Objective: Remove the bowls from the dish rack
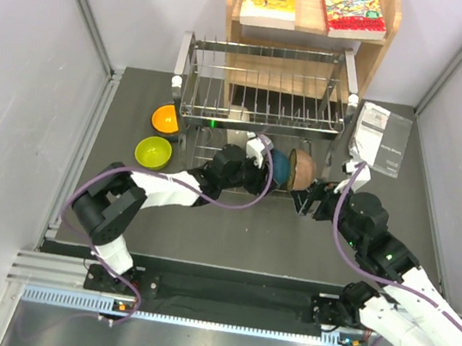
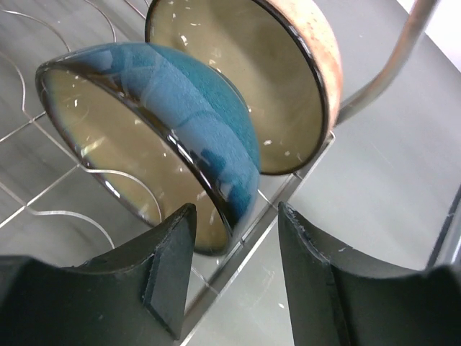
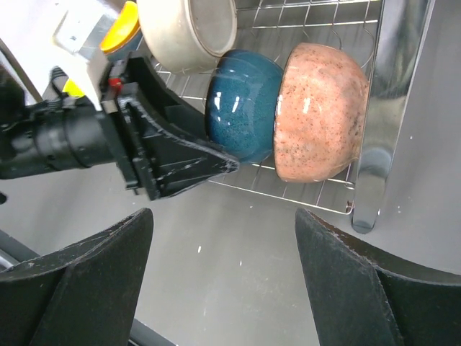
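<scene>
A wooden shelf point(image 1: 373, 64) stands at the far edge of the dark worktop point(image 1: 230, 234). Two books lie flat on its top, a yellow-and-white book point(image 1: 270, 0) on the left and a red book point(image 1: 353, 8) on the right. A printed leaflet point(image 1: 381, 139) lies near the worktop's far right corner.

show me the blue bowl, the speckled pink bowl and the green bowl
blue bowl point(image 3: 245, 108), right wrist view, on its glossy outer wall
pink bowl point(image 3: 320, 112), right wrist view, on its outer wall
green bowl point(image 1: 153, 153), top view, on its inside
</scene>
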